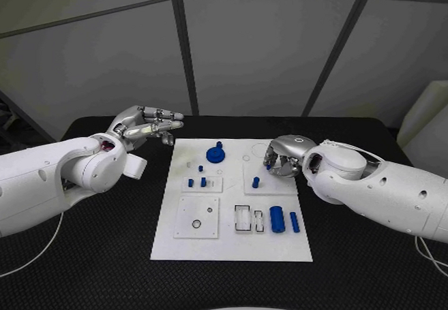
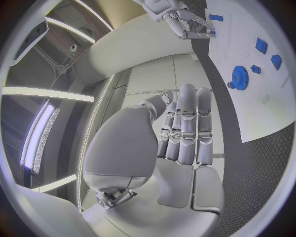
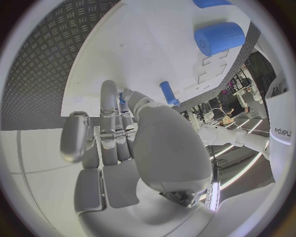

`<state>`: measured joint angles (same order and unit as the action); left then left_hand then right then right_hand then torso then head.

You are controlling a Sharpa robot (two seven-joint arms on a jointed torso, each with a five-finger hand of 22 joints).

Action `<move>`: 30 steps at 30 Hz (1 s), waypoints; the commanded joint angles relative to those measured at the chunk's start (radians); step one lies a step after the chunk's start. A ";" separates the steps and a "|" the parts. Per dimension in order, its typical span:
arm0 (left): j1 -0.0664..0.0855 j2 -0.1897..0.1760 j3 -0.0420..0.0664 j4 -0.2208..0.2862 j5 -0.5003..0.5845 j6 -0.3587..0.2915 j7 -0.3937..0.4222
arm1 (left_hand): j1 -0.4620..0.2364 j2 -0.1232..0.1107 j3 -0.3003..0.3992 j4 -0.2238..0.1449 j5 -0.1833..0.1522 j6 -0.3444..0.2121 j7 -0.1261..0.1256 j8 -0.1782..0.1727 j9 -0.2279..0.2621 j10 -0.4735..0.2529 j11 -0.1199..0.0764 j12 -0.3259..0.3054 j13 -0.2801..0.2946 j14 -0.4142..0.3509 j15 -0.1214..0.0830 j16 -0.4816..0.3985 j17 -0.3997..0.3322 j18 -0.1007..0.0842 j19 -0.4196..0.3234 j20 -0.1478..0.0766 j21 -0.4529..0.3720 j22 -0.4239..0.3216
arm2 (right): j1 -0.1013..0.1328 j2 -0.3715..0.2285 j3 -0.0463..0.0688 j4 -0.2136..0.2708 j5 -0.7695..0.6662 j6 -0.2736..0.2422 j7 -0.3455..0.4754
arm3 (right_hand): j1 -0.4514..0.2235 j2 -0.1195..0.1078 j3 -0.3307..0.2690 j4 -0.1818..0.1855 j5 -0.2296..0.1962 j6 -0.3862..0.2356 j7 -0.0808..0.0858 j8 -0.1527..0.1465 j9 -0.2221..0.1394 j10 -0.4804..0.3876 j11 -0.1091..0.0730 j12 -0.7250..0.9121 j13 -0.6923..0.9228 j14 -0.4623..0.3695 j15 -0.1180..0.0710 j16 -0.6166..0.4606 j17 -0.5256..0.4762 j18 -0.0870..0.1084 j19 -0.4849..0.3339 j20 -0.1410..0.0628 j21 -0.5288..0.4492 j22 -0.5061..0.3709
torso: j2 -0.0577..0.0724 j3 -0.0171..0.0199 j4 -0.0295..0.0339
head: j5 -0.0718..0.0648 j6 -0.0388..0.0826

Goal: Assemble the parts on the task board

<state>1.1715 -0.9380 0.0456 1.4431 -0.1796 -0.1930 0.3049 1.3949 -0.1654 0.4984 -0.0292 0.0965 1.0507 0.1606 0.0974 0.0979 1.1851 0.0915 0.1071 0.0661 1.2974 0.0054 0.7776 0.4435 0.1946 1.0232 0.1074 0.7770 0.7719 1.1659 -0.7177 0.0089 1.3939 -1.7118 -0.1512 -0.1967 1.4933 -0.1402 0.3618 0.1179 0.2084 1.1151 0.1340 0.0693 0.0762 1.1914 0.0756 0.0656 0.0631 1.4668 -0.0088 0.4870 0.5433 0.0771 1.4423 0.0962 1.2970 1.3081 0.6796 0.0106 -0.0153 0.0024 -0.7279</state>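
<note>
The right hand (image 1: 283, 157) curls over the task board (image 1: 231, 247) edge, a small blue part between its fingertips, while the left hand (image 1: 144, 127) hangs partly open off to the left.

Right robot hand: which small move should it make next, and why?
Probably close the right robot hand on the small blue peg near its fingertips. It hovers over the task board with the peg between its fingertips, and several blue parts lie loose.
</note>
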 commanded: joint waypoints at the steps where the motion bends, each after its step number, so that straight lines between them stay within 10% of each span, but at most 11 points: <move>1: 0.001 0.001 0.001 0.002 0.016 0.018 0.018 | -0.003 0.007 -0.001 -0.007 0.006 0.001 0.003 -0.005 -0.001 0.002 0.002 -0.004 0.001 -0.007 -0.001 -0.009 -0.002 -0.011 -0.009 0.002 -0.005 -0.001 | -0.001 0.005 -0.001 -0.004 0.009 0.025 0.015 | -0.003 0.018 0.015 -0.006 0.003 0.011 -0.001 0.000 0.002 0.014 0.000 -0.005 0.000 0.016 -0.003 0.017 0.010 -0.018 0.012 -0.002 0.026 0.061 | -0.001 0.0001 -0.0005 | -0.001 -0.001; 15: 0.001 0.000 0.001 0.002 0.016 0.025 0.007 | -0.004 0.007 -0.002 -0.007 0.006 -0.001 0.004 -0.006 -0.002 0.001 0.003 -0.005 0.001 -0.006 -0.001 -0.012 -0.004 -0.011 -0.009 0.002 -0.007 -0.002 | -0.004 0.010 -0.001 -0.002 0.006 0.038 0.003 | -0.018 0.041 0.039 -0.045 0.002 0.049 -0.013 0.008 0.012 0.066 -0.016 0.001 0.005 0.020 -0.013 0.079 0.043 -0.039 0.051 -0.009 0.125 0.143 | -0.001 0.0001 -0.0006 | 0.002 -0.006; 30: 0.001 0.001 0.001 0.000 0.016 0.029 0.002 | -0.003 0.007 -0.002 -0.009 0.007 -0.003 0.005 -0.008 -0.003 -0.001 0.003 -0.006 0.001 -0.006 -0.001 -0.016 -0.005 -0.011 -0.010 0.002 -0.009 -0.003 | -0.007 -0.014 -0.001 0.049 -0.030 -0.077 -0.027 | -0.038 0.036 0.095 -0.087 -0.049 0.067 -0.016 0.002 0.020 0.084 -0.021 -0.004 0.004 0.004 -0.017 0.128 0.068 -0.045 0.062 -0.014 0.157 0.170 | -0.003 -0.0001 -0.0011 | -0.001 -0.005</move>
<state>1.1713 -0.9374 0.0456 1.4420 -0.1697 -0.1768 0.3023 1.3950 -0.1655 0.4954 -0.0322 0.0963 1.0506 0.1605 0.0937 0.0971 1.1850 0.0915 0.1071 0.0659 1.2992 0.0071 0.7667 0.4390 0.1945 1.0197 0.1111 0.7731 0.7701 1.1564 -0.7317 0.0075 1.4330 -1.7291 -0.1768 -0.2234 1.4702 -0.1025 0.4508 0.0316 0.1636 1.1735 0.1194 0.0743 0.0946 1.2705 0.0535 0.0597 0.0674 1.4632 -0.0200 0.6107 0.6103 0.0459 1.4641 0.0895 1.4500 1.3078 0.6772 0.0107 -0.0163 0.0017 -0.7338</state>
